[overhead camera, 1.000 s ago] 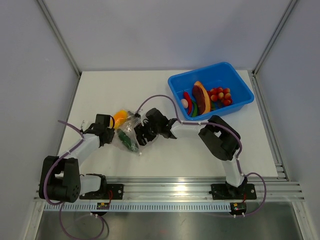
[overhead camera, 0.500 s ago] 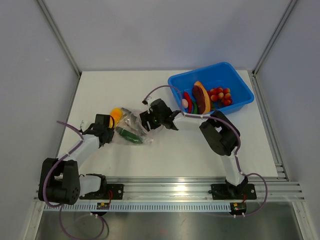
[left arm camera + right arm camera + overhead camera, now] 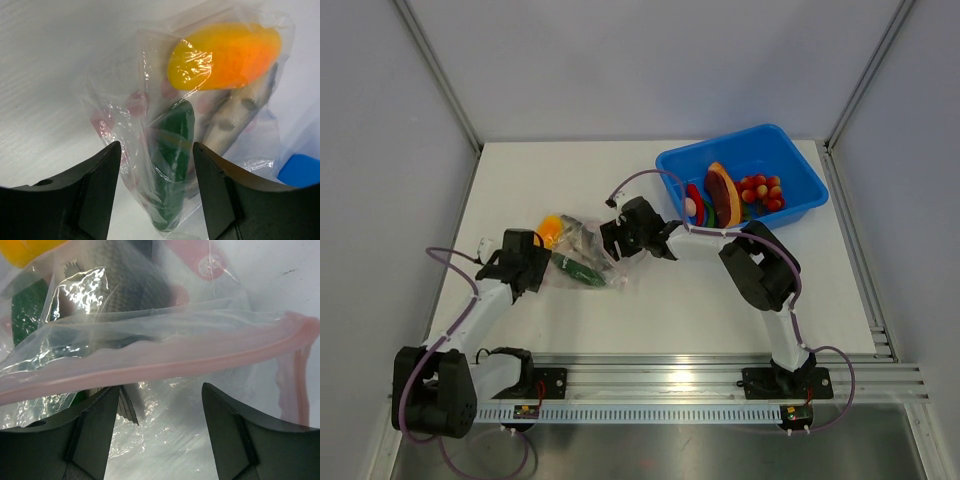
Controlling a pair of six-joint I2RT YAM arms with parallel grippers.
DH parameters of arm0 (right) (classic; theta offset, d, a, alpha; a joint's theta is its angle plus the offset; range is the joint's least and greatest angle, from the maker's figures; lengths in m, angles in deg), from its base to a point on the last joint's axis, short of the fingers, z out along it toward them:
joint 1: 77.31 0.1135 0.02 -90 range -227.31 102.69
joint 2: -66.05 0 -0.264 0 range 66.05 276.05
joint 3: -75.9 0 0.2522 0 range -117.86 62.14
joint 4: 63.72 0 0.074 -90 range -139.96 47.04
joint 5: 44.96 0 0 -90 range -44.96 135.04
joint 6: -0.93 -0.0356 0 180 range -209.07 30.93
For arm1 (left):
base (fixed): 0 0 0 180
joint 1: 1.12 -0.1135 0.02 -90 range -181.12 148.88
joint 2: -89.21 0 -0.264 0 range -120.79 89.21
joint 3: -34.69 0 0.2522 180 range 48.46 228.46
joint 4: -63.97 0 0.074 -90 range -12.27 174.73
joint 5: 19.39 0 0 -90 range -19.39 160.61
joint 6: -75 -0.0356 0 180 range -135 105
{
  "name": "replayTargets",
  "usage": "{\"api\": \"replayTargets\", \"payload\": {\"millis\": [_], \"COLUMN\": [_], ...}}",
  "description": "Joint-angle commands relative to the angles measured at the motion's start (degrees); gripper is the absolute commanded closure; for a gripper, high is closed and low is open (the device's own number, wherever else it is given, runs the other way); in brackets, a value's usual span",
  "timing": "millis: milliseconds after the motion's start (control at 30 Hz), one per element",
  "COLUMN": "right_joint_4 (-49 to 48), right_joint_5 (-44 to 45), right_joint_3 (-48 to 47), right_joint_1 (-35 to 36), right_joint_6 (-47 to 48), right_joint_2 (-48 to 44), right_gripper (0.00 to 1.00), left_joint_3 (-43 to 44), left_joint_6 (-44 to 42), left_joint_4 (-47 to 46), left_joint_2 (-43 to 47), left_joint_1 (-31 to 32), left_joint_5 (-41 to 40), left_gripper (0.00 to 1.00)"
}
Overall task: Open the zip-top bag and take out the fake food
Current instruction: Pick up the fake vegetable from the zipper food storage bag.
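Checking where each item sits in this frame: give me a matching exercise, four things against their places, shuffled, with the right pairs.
Things:
1. green plastic toy cucumber
2. cluster of red plastic toy tomatoes
3. pinkish plastic zip strip
4. blue rectangular plastic bin

Places:
a. far right corner of the white table
b. inside the blue bin
c. inside the clear crinkly zip-top bag
d. along one edge of the bag

Pairs: 1-c, 2-b, 3-d, 4-a
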Motion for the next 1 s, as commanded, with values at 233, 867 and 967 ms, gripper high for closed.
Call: {"api": "replayTargets", "payload": {"millis": [233, 867, 967], "right_joint_4": [0.4, 2.1, 2.5], "right_joint_5": [-1.7, -3.8, -3.9], "right_joint_3": [-2.1, -2.6, -2.8], "right_joint_1": [0.6, 0.8, 0.8], "right_joint_6": [0.3, 1.1, 1.2], "right_joint_2": [-2.2, -2.8, -2.8], "right_gripper": [0.26, 0.26, 0.26], "left_joint_3": [-3.4, -4.3, -3.7], "left_joint_6": [1.0, 1.3, 0.4], "left_joint_4": [-4.5, -11.0, -11.7], "left_joint_2": [5.2, -0.3, -1.9], "left_joint_1": [1.5, 6.2, 6.2], "left_joint_5": [7.2, 5.2, 6.2], "left_gripper": [0.37, 0.5, 0.5]}}
